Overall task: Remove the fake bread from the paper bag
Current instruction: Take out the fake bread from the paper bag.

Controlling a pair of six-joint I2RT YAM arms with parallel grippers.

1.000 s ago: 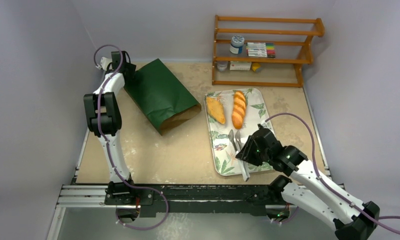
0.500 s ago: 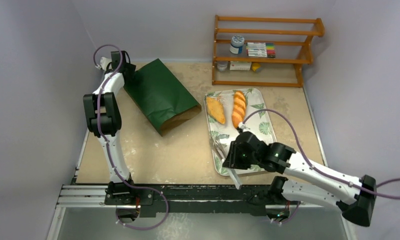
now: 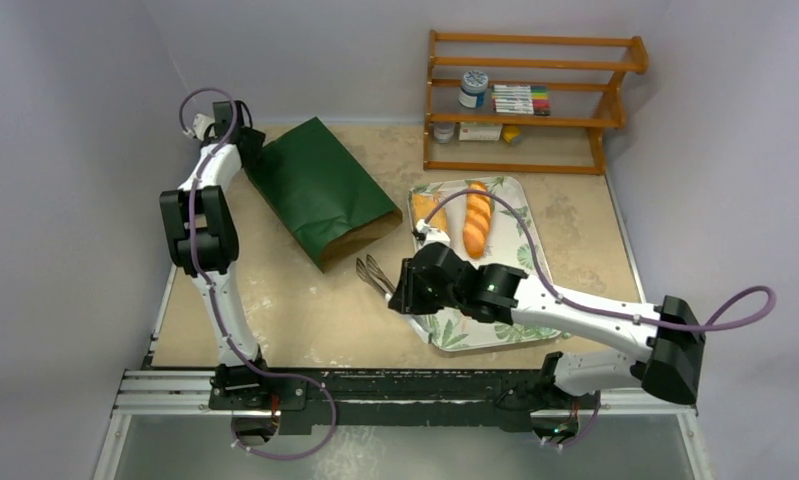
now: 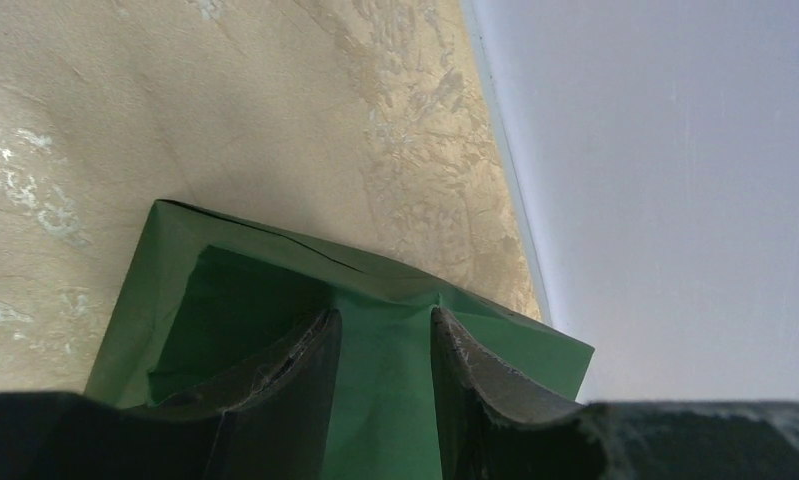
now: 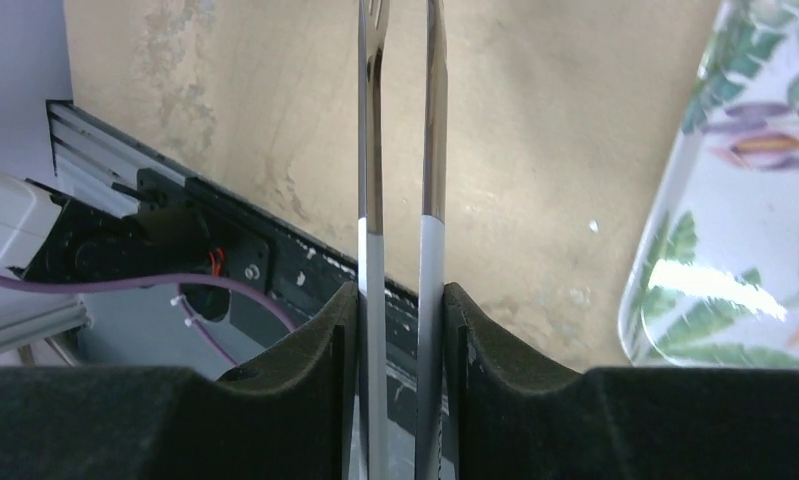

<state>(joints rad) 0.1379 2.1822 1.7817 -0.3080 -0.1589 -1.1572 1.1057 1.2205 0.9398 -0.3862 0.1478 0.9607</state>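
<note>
From the top: the paper bag (image 3: pixel 320 190) is laid flat on the mottled beige table (image 3: pixel 305 310), mouth facing the tray (image 3: pixel 455 335) where two fake bread (image 3: pixel 477 220) pieces are parked. Grey walls (image 3: pixel 75 100) all round.

Left wrist: the bag's closed end is below the parted left gripper (image 4: pixel 385 335).

Right wrist: empty, parted tongs (image 5: pixel 400 150) are clamped in the right gripper (image 5: pixel 400 300), and are probably best slid in low.

The left gripper (image 4: pixel 383 335) is part open and empty over the paper bag (image 4: pixel 225 300) (dark green, creased along its end). Beyond the paper bag lies a mottled beige table (image 4: pixel 175 120). A grey wall (image 4: pixel 675 180) stands to the bag's right.
</note>
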